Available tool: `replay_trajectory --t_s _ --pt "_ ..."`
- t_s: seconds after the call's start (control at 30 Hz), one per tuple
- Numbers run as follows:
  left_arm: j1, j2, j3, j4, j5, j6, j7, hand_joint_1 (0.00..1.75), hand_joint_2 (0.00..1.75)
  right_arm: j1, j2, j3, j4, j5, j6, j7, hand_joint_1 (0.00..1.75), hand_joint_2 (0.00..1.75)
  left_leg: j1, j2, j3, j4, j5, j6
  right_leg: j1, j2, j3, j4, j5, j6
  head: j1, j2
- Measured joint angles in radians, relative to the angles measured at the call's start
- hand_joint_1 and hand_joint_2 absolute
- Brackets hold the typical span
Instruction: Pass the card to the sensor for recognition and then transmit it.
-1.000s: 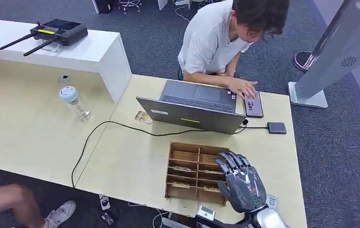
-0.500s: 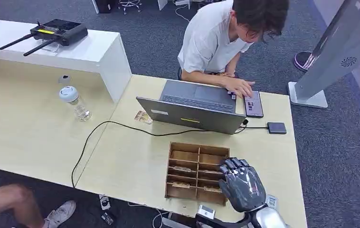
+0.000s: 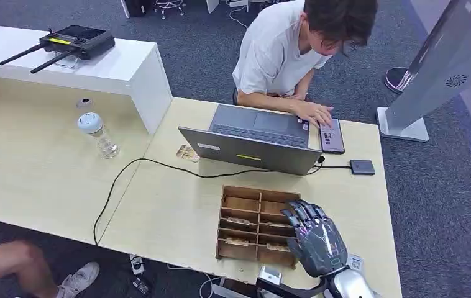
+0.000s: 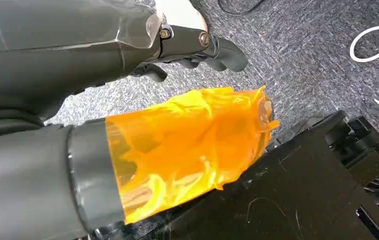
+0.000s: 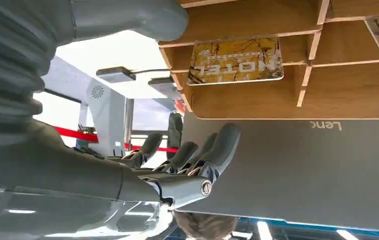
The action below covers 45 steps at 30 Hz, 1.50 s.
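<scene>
Hovering at lower right, your right hand point(image 3: 315, 239), fingers spread and empty, must next pinch a card point(image 5: 236, 60) from the tray point(image 3: 236, 202).

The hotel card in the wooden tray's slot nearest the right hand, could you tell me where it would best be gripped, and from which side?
Probably by its exposed long edge, from above. The hotel card lies tilted in a narrow compartment of the wooden tray, dividers close on both sides, so only the open top gives access. The right hand hovers above the tray's right side, holding nothing.
</scene>
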State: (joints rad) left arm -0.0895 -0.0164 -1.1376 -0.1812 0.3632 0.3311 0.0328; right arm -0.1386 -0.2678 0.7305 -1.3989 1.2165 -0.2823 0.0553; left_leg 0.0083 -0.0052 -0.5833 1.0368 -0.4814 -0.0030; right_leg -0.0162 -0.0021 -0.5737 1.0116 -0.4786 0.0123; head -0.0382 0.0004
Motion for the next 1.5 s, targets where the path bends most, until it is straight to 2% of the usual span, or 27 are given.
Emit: replay_trajectory --t_s 0.3,0.33,0.47,1.03,1.1,1.13,1.17,1.23,1.5 --pt "0.0 0.0 0.0 0.0 0.0 0.0 0.0 0.0 0.0 -0.002 0.0 0.003 0.009 0.0 0.004 0.0 0.63 1.75 0.0 0.0 0.0 0.0 0.0 0.0 0.0 0.0 0.0 0.0 0.0 0.0 0.0 0.0" --pt "0.0 0.0 0.0 0.0 0.0 0.0 0.0 0.0 0.0 -0.003 0.0 0.004 0.009 0.0 0.005 0.0 0.68 1.75 0.0 0.0 0.0 0.0 0.0 0.0 0.0 0.0 0.0 0.0 0.0 0.0 0.0 0.0" --pt "0.0 0.0 0.0 0.0 0.0 0.0 0.0 0.0 0.0 -0.008 0.0 0.008 0.014 0.002 0.008 0.0 0.63 1.75 0.0 0.0 0.0 0.0 0.0 0.0 0.0 0.0 0.0 0.0 0.0 0.0 0.0 0.0" --pt "-0.002 -0.001 -0.002 0.0 0.0 -0.002 0.003 0.0 0.0 -0.026 0.009 0.024 0.045 0.006 0.025 0.0 0.66 1.75 0.0 0.0 0.0 0.0 0.0 0.0 0.0 0.0 0.0 0.0 0.0 0.0 0.0 0.0" --pt "-0.002 -0.002 -0.002 0.0 -0.001 -0.002 0.003 0.0 0.0 -0.03 0.011 0.027 0.05 0.006 0.025 0.0 0.79 1.75 0.0 0.0 0.0 0.0 0.0 0.0 0.0 0.0 0.0 0.0 0.0 0.0 0.0 0.0" --pt "-0.002 -0.002 -0.002 0.0 -0.001 -0.002 0.003 0.0 0.0 -0.031 0.011 0.027 0.051 0.006 0.026 0.0 1.31 1.75 0.0 0.0 0.0 0.0 0.0 0.0 0.0 0.0 0.0 0.0 0.0 0.0 0.0 0.0" --pt "-0.002 -0.002 -0.002 0.0 -0.001 -0.002 0.003 0.0 0.0 -0.032 0.012 0.028 0.052 0.006 0.027 0.0 1.43 1.75 0.0 0.0 0.0 0.0 0.0 0.0 0.0 0.0 0.0 0.0 0.0 0.0 0.0 0.0" --pt "-0.002 -0.002 -0.002 0.0 -0.001 -0.003 0.003 0.0 0.0 -0.034 0.013 0.031 0.056 0.006 0.027 0.0 1.48 1.75 0.0 0.0 0.0 0.0 0.0 0.0 0.0 0.0 0.0 0.0 0.0 0.0 0.0 0.0" --pt "-0.003 -0.002 -0.002 0.0 -0.001 -0.003 0.003 0.0 0.0 -0.046 0.019 0.036 0.063 0.006 0.027 0.0 1.45 1.75 0.0 0.0 0.0 0.0 0.0 0.0 0.0 0.0 0.0 0.0 0.0 0.0 0.0 0.0"
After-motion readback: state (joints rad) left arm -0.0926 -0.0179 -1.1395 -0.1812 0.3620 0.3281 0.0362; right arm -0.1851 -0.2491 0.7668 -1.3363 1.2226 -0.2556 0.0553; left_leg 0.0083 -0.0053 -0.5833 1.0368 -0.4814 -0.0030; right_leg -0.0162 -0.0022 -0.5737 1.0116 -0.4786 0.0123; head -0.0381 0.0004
